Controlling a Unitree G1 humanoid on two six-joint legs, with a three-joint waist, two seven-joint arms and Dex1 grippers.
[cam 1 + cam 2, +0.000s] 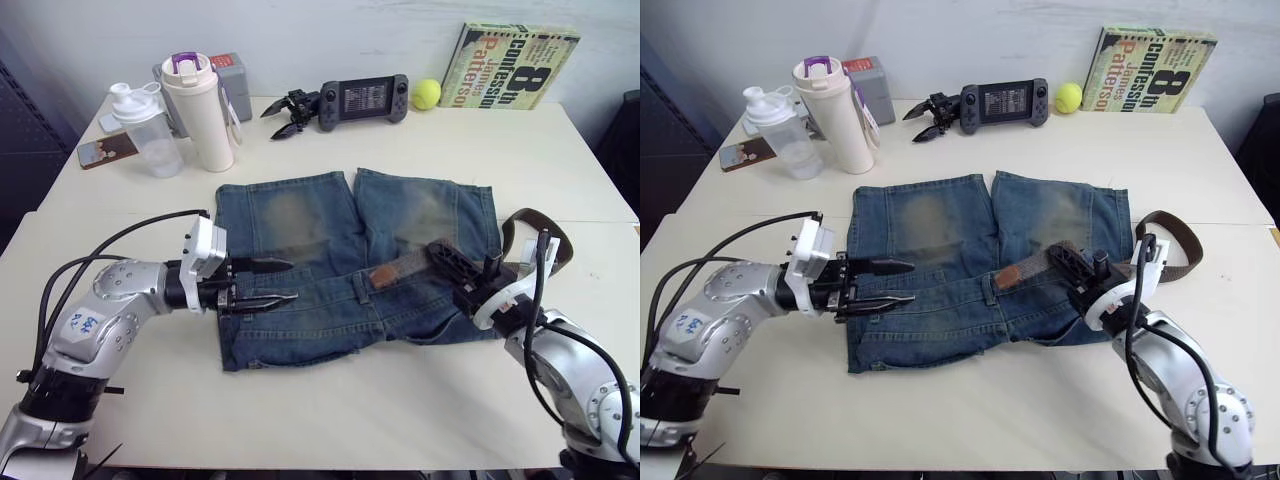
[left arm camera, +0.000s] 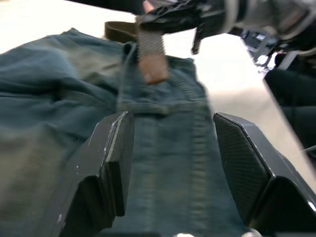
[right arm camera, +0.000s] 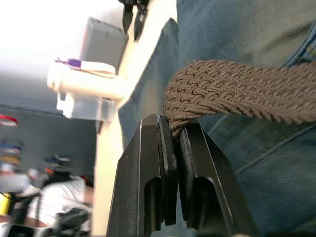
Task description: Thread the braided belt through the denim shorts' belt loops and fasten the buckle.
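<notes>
The faded blue denim shorts [image 1: 300, 240] lie flat on the white table [image 1: 330, 400], waistband toward me. The braided belt [image 3: 247, 94] crosses their right side, its tan leather tip [image 1: 383, 275] resting just short of a belt loop [image 1: 360, 290] on the waistband. My right gripper [image 1: 440, 250] is shut on the belt a little behind the tip. The rest of the strap curls off the shorts to the right [image 1: 545, 235]; the buckle is hidden. Above the left half of the waistband, my left gripper [image 1: 283, 282] is open and holds nothing.
Along the back of the table stand a clear shaker bottle [image 1: 150, 130], a cream tumbler [image 1: 200, 110], a grey box [image 1: 232, 75], a phone [image 1: 105, 150], a black claw-like object [image 1: 290, 115], a game console [image 1: 362, 100], a tennis ball [image 1: 427, 93] and a book [image 1: 518, 65].
</notes>
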